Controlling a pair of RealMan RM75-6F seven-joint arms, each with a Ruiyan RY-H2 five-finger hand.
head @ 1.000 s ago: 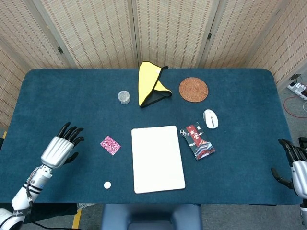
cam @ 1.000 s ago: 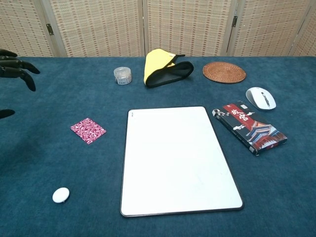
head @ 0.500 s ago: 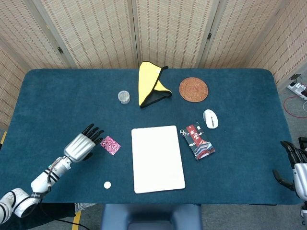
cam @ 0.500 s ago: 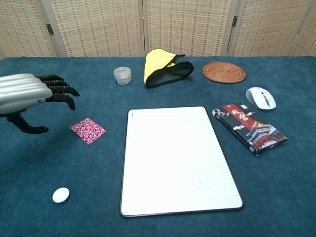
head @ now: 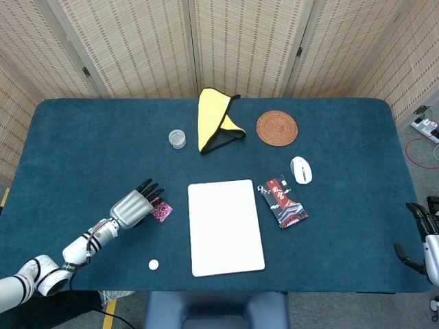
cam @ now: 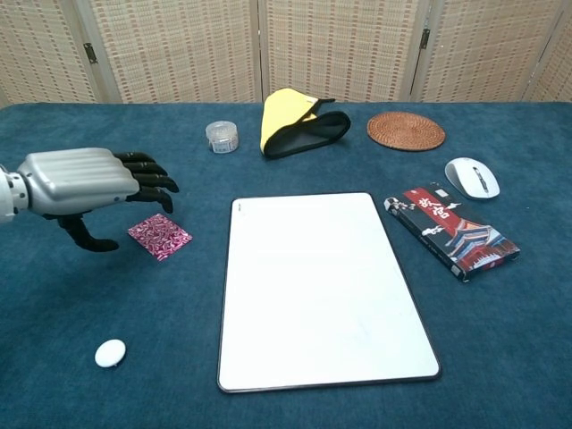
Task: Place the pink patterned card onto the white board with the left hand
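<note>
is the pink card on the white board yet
No, off it. The pink card lies flat on the blue cloth left of the white board, the left hand holding nothing.

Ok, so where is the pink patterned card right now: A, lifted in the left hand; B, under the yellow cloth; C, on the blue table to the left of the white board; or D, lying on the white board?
C: the pink patterned card lies flat on the blue table, left of the white board, with the left hand beside it, holding nothing.

Left hand (head: 130, 206) covering part of pink patterned card (head: 162, 212) from above, right hand (head: 426, 243) cut by frame edge
</note>
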